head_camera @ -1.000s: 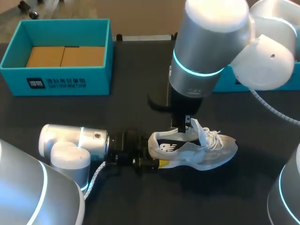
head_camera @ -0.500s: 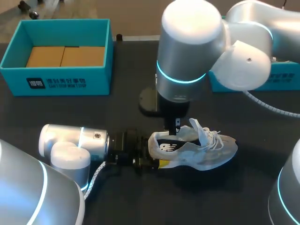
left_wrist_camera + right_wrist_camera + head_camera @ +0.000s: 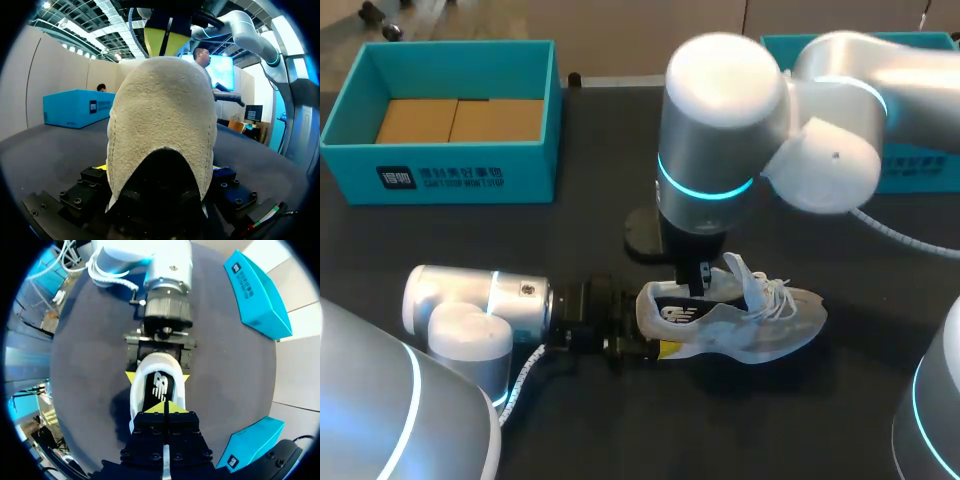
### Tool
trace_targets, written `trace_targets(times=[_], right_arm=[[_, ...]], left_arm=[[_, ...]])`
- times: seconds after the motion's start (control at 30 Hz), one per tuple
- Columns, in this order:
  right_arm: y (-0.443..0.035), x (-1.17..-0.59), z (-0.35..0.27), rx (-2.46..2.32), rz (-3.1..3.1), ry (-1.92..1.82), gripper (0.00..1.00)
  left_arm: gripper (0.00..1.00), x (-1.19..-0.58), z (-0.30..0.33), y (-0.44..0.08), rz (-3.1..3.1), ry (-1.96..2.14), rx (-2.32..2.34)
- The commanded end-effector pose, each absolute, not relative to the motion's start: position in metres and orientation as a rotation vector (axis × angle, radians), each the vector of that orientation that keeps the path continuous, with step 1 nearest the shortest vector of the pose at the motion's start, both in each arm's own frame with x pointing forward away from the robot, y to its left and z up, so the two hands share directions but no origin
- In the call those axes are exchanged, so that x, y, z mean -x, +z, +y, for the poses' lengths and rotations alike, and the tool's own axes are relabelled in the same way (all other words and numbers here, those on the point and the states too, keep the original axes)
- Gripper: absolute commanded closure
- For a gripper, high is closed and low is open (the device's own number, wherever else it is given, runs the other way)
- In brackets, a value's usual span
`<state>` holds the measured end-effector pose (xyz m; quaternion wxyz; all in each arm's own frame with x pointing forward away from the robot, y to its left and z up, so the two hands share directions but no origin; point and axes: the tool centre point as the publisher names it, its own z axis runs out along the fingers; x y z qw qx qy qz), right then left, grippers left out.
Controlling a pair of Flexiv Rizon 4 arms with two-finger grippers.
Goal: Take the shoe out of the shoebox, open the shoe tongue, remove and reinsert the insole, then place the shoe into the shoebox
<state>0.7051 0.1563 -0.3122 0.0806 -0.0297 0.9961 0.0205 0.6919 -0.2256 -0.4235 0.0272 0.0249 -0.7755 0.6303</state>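
Table (image 3: 440, 250): a dark, matt top is carrying everything listed.

Right arm (image 3: 720, 120): a thick silver cylinder with a glowing teal ring and white rounded joints. It is coming in from the right and standing upright over the shoe, wrist pointing straight down.

Left arm (image 3: 470, 310): of the same build, it is lying low and level, reaching along the table toward the shoe's heel.

Shoebox (image 3: 460, 175): open teal card with a brown liner, it is sitting at the far left, well apart from the shoe.

Second teal box part (image 3: 920, 175): it is lying at the far right, behind the right arm.

Shoe (image 3: 760, 325): a white mesh trainer with a pale suede heel. It is resting near the table's middle, its long axis running left to right, heel toward the left arm. The tongue is standing up and the laces are hanging loose.

Insole (image 3: 160, 385): black and flat, it is lying inside the shoe.

Left gripper (image 3: 159, 377): its yellow tips are clamping the heel from both sides.

Right gripper (image 3: 165, 407): its tips are pressing together just above the shoe's opening; whether they are pinching anything cannot be told.
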Motion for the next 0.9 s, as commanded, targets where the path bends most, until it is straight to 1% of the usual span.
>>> trace_targets(times=[0.03, 0.2, 0.57, 0.63, 0.67, 0.73, 0.9], right_arm=[[-0.331, -0.703, 0.145, 0.039, 2.991, 0.069, 1.00], [-0.344, -0.702, 0.132, 0.029, 2.957, 0.109, 1.00], [-0.343, -0.702, 0.131, 0.020, 2.965, 0.106, 1.00], [-0.352, -0.710, 0.147, 0.146, 2.987, 0.010, 1.00], [-0.356, -0.713, 0.150, 0.162, 2.976, 0.020, 1.00], [-0.361, -0.714, 0.150, 0.184, 2.958, -0.036, 1.00], [-0.370, -0.715, 0.144, 0.141, 2.939, -0.021, 1.00]], left_arm=[[1.00, -0.692, -0.225, -0.429, -2.399, 1.943, -0.077], [1.00, -0.692, -0.225, -0.429, -2.399, 1.943, -0.077], [1.00, -0.692, -0.225, -0.429, -2.399, 1.943, -0.077], [1.00, -0.692, -0.225, -0.429, -2.399, 1.943, -0.077], [1.00, -0.692, -0.225, -0.429, -2.399, 1.943, -0.077], [1.00, -0.692, -0.225, -0.429, -2.399, 1.943, -0.077], [1.00, -0.692, -0.225, -0.429, -2.399, 1.943, -0.077]])
